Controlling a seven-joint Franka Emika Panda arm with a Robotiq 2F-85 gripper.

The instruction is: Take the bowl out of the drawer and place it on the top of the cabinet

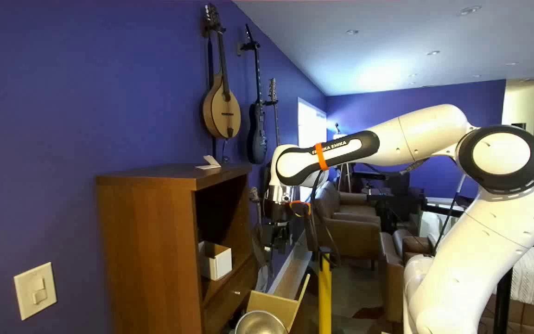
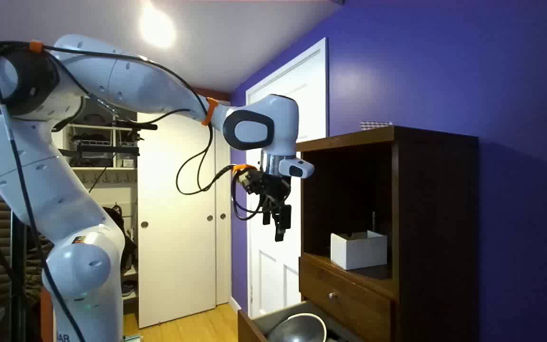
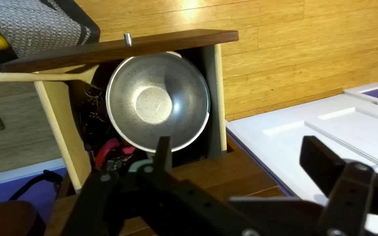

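Observation:
The bowl (image 3: 157, 101), round and shiny silver, lies in the open drawer (image 3: 221, 98), its open side facing the wrist camera. It shows partly at the bottom edge of both exterior views (image 1: 260, 322) (image 2: 299, 330), tilted in the drawer. The drawer, with pale side walls (image 1: 274, 304), juts from the brown cabinet (image 1: 149, 246), also seen in an exterior view (image 2: 435, 228). My gripper (image 2: 277, 223) hangs above the drawer, pointing down, beside the cabinet's open shelf. In the wrist view its fingers (image 3: 236, 147) are wide apart with nothing between them. It does not touch the bowl.
A white folded card (image 1: 209, 163) lies on the cabinet top. A white box (image 2: 359, 249) stands in the open shelf. A wooden spoon (image 3: 44, 77) sticks out of the drawer over its side. Dark and red items (image 3: 105, 152) lie beside the bowl. A yellow post (image 1: 325, 292) stands near the drawer.

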